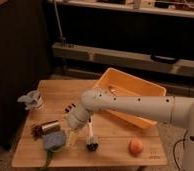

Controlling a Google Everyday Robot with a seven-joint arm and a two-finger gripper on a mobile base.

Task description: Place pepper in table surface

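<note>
Pepper sits low in the left of the frame: a slim, dark-green, slightly curved pepper (48, 158) lying on the flat, light-brown wooden table surface (115, 135), close to its front edge. Its long axis runs nearly top to bottom of the frame, the lower end leaning a little left; I cannot tell whether that tip overhangs the edge.

A smooth white jointed arm (135, 106) reaches in from the right and bends down toward the lower left. The two-finger gripper (68, 131) hangs just up and right of the pepper, apart from it, with a soft, rumpled blue-grey lump (55, 140) between the two. The fingers stand spread, released, gripping nothing that I can make out.

To my eye the pepper is already set down, so what is left is to draw the hand away up and to the right, off the pepper's line. The lump lies so near that a careless pull could nudge it into the pepper and roll that slim, glossy body off the edge.

Nearby are a short metallic can on its side (51, 127), a white-handled brush with black bristles (92, 142), a round orange fruit (135, 146) and a tilted yellow-orange plastic bin (140, 90).
</note>
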